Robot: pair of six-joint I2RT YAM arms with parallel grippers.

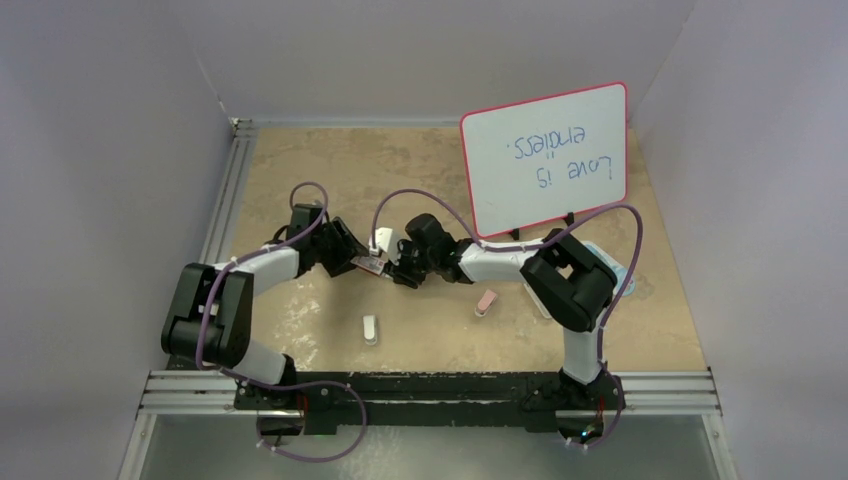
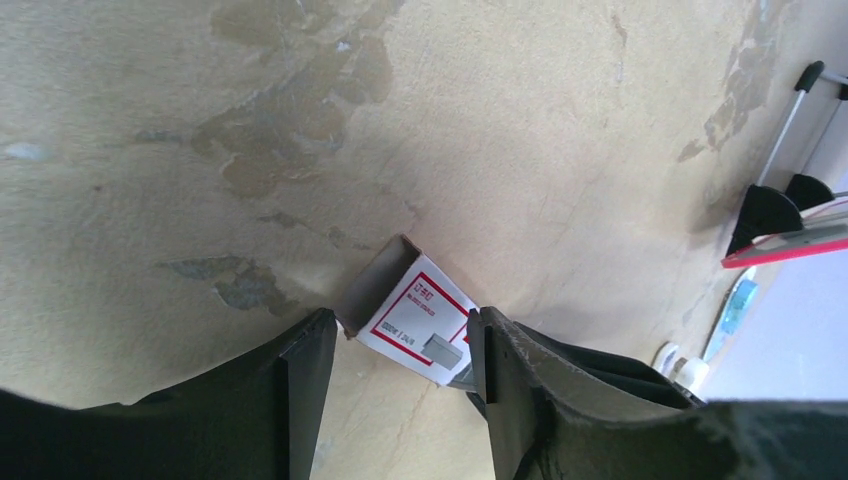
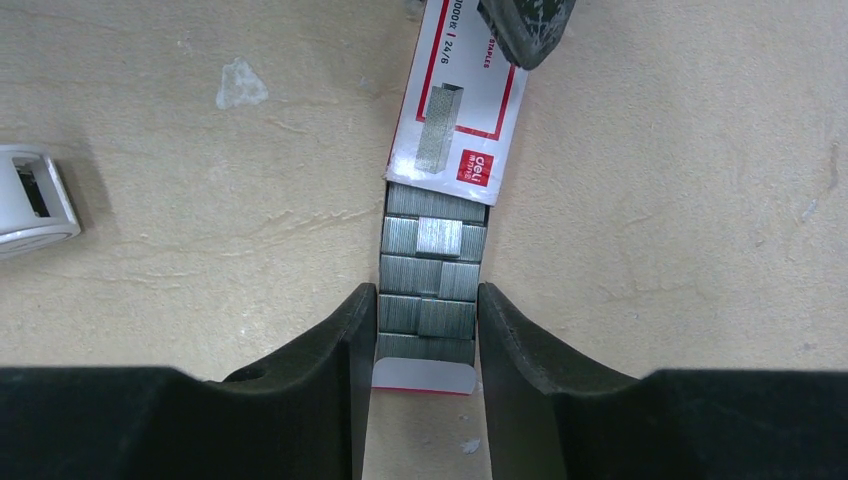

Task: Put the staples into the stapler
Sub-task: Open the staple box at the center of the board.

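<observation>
**Risk: a spill**

Bottom centre of the right wrist view, the right gripper [image 3: 425, 300] pinches the small white cardboard tray [image 3: 425, 375], its silvery metal staples [image 3: 430, 270] exposed. Above, the left gripper [image 2: 400, 320] closes in on the red-and-white cardboard sleeve [image 3: 455, 110]. Tilting or squeezing could scatter them.

Whiteboard [image 1: 545, 160] blocks far right. Pink stapler [image 1: 486, 302] and white piece [image 1: 371, 329] lie near centre; far left tabletop [image 1: 300, 160] open.
</observation>
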